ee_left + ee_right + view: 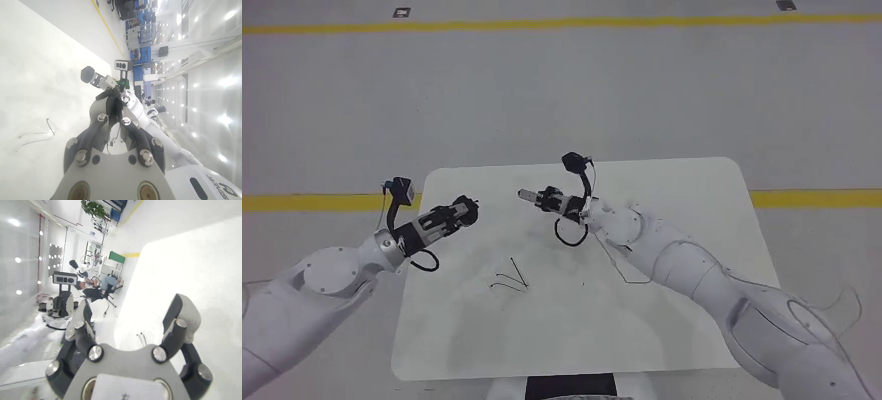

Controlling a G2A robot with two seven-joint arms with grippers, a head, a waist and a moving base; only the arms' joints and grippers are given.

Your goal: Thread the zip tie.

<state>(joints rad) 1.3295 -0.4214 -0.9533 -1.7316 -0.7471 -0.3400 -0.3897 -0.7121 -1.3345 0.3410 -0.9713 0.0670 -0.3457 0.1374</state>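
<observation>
The zip tie (510, 278) lies loose in the left half of the desk (682, 330), while the closed, empty left hand (472, 208) and wide-open right hand (524, 194) hover near its far edge, seemingly ready to pick it up.

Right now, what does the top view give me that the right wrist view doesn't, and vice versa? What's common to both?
Top view: the whole table, all four edges, with the zip tie lying left of its middle.
Right wrist view: the right gripper close up, jaws wide apart, nothing between them.
Both: the zip tie flat on the white table, not yet picked up.
</observation>
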